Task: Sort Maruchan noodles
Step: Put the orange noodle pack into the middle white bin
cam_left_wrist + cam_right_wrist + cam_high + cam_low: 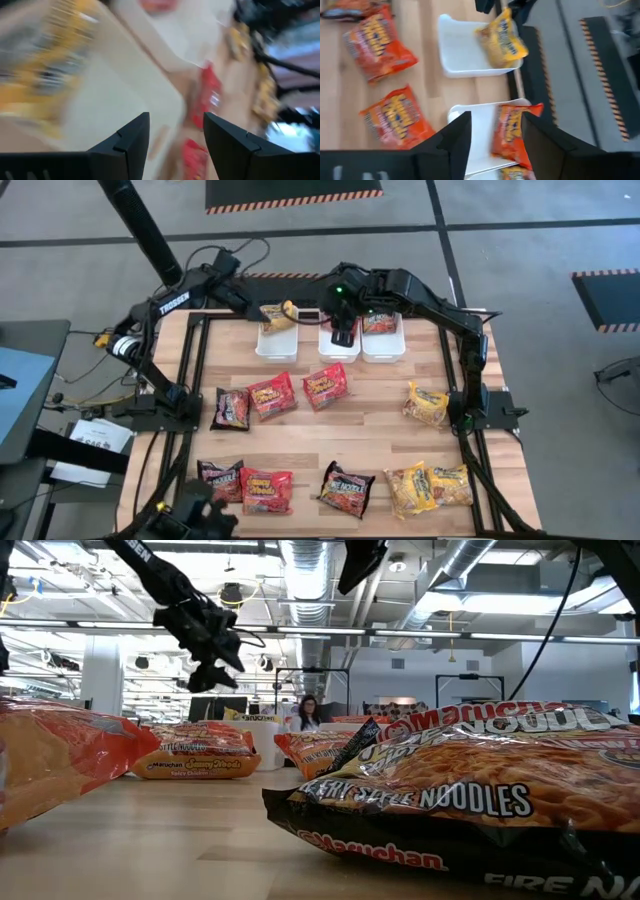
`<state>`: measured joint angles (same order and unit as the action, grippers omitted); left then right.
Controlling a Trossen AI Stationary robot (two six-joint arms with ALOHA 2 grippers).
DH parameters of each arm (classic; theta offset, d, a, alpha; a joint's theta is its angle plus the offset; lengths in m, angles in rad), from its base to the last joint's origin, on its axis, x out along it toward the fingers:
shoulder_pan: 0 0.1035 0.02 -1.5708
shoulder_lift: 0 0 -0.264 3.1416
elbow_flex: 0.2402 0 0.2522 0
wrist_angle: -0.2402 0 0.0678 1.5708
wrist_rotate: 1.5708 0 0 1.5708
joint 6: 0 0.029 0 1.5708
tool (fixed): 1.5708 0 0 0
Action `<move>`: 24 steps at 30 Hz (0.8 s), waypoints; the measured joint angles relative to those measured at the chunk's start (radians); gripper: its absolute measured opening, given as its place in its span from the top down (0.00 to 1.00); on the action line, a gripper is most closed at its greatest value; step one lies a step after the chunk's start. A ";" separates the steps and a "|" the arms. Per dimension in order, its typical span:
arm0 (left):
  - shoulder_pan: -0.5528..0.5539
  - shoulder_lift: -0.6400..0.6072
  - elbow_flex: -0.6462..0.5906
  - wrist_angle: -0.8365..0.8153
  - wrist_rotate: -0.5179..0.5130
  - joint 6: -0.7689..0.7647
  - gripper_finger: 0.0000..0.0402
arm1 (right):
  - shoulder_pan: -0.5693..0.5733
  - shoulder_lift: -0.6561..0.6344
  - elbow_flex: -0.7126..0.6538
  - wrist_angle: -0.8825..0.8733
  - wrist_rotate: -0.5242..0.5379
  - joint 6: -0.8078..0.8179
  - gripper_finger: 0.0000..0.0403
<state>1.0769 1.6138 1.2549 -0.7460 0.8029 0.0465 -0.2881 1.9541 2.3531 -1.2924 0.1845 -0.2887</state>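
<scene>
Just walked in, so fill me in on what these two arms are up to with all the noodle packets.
The two arms are sorting ramen packets into three white bins at the far edge of the table. The left gripper hovers open over the left bin, where a yellow packet lies. The right gripper is over the middle bin, open, with a red packet just beyond its fingers. A red packet shows in the right bin. About ten more packets remain spread on the table.
</scene>
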 joint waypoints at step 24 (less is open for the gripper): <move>-0.359 -0.297 0.000 -0.252 -0.223 -0.010 0.58 | 0.025 0.000 -0.150 -0.036 -0.246 -0.167 0.43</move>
<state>0.7176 1.3167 1.2549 -0.9982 0.5798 0.0368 -0.2632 1.9545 2.2032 -1.3284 -0.0617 -0.4559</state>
